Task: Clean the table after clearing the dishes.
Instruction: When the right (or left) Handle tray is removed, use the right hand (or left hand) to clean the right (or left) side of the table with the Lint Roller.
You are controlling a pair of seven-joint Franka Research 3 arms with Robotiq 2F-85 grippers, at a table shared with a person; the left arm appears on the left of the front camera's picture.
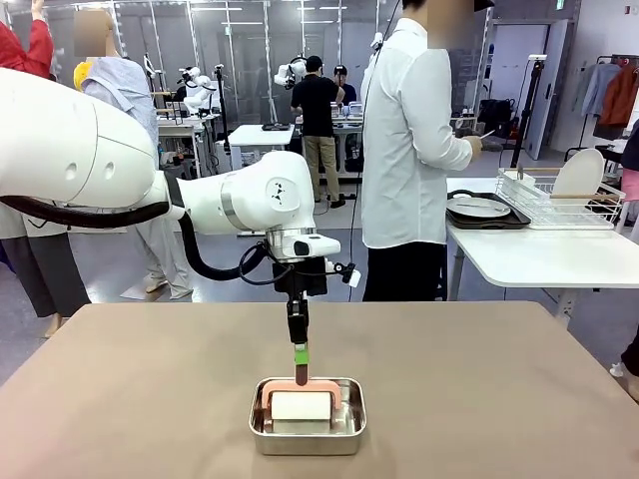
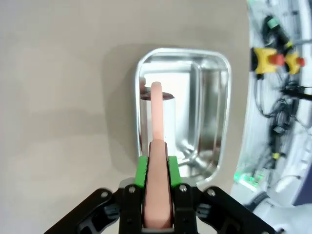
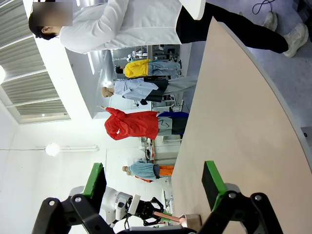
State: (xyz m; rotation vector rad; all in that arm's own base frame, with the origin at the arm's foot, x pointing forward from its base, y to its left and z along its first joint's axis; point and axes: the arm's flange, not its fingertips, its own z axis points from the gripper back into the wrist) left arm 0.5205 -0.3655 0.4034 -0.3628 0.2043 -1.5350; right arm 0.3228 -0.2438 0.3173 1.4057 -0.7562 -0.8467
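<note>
The taupe-brown table (image 1: 479, 379) carries a small steel pan (image 1: 308, 431) near its front edge. In the pan lies a white cleaning roller with a pink frame and handle (image 1: 302, 381). My left gripper (image 1: 301, 361) hangs straight down over the pan, shut on the top of that handle. In the left wrist view the green pads (image 2: 141, 171) clamp the pink handle (image 2: 157, 122) above the pan (image 2: 222, 97). My right gripper (image 3: 153, 181) is open and holds nothing, off the table's (image 3: 234, 122) side. A white plate on a dark tray (image 1: 486, 211), one of the dishes, sits on the white side table.
A person in a white shirt (image 1: 404, 150) stands just beyond the table's far edge, turned toward the white side table (image 1: 539, 254). A wire rack (image 1: 564, 198) with a plate stands on that table. The brown top around the pan is bare.
</note>
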